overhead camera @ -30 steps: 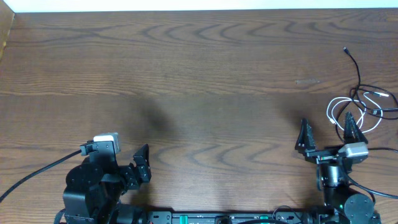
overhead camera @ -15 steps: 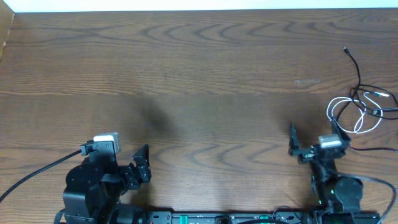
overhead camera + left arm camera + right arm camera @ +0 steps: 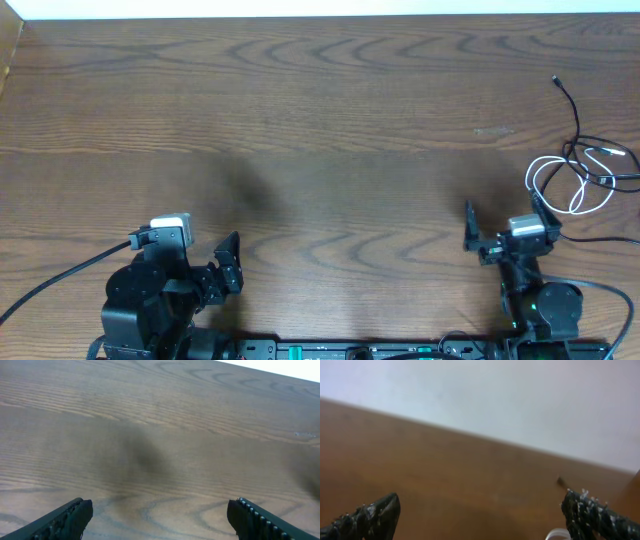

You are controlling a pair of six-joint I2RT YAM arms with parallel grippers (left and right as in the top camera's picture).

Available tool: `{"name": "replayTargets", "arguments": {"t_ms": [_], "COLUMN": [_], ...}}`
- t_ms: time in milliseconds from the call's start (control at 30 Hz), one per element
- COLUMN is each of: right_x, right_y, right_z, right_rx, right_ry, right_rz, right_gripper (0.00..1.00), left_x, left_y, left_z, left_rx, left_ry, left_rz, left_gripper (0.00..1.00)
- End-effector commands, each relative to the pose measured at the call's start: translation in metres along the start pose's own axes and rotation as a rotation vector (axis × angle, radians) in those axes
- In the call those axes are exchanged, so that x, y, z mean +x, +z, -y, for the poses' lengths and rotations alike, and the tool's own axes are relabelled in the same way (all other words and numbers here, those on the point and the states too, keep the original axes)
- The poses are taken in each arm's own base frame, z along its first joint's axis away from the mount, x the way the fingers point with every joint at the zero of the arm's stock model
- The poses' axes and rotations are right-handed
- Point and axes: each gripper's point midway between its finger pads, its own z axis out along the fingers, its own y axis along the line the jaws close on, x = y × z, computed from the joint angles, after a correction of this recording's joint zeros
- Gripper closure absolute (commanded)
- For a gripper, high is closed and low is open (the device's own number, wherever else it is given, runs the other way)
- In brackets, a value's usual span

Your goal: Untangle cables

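Dark wood grain covers the bench (image 3: 320, 120) from edge to edge, with a pale wall strip along its far side. Both cables lie bunched at the far right edge. The white cable (image 3: 529, 180) makes a small loop, and the black cable (image 3: 577, 122) runs down from a plug end farther back and crosses through that loop. Where the two overlap they look interlaced, though the overhead view is too coarse to show which passes over which.

The right pincer (image 3: 481, 497) has its fingers spread wide and holds nothing. From above it sits near the front edge, just inside the white loop and short of it. One finger is close to the loop's left side, but contact cannot be made out. Its wrist camera looks out low across bare wood toward the wall, with a sliver of something white at the bottom edge that may be the cable. The left pincer (image 3: 160, 506) is also parted and empty, parked at the front left, well apart from the cords and facing open bench.

By the look of it, no cord is gripped and the separating has not begun, so the step in hand is the approach. The next move probably calls for the right arm to swing rightward and lower over a single strand, likely the white loop's near side. It should close on that strand alone and draw it clear of the black cord.
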Motion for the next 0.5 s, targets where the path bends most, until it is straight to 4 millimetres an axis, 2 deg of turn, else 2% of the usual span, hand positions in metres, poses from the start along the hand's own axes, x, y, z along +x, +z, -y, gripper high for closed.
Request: {"name": "replayTargets", "arguments": {"t_ms": [0, 67, 133, 300, 467], "right_x": [-0.021, -0.027, -0.022, 0.026, 0.025], "right_y": [-0.002, -0.002, -0.002, -0.002, -0.002], "right_z": [0.009, 0.011, 0.010, -0.002, -0.001], "right_rx": [0.045, 0.052, 0.047, -0.018, -0.011], "right_ry": [-0.071, -0.112, -0.113, -0.090, -0.079], "right_rz": [0.086, 0.110, 0.087, -0.104, -0.098], "right_gripper": [0.01, 0.01, 0.01, 0.01, 0.01], "left_x": [0.000, 0.000, 0.000, 0.000, 0.000], "left_y": [0.000, 0.000, 0.000, 0.000, 0.000], "left_z": [-0.002, -0.002, -0.002, -0.002, -0.002], "left_rx": [-0.009, -0.009, -0.009, -0.009, -0.009], "left_ry": [-0.002, -0.002, -0.002, -0.002, -0.002], "left_rz": [0.004, 0.004, 0.004, 0.004, 0.004], "left_gripper": [0.09, 0.09, 0.08, 0.09, 0.09]}}
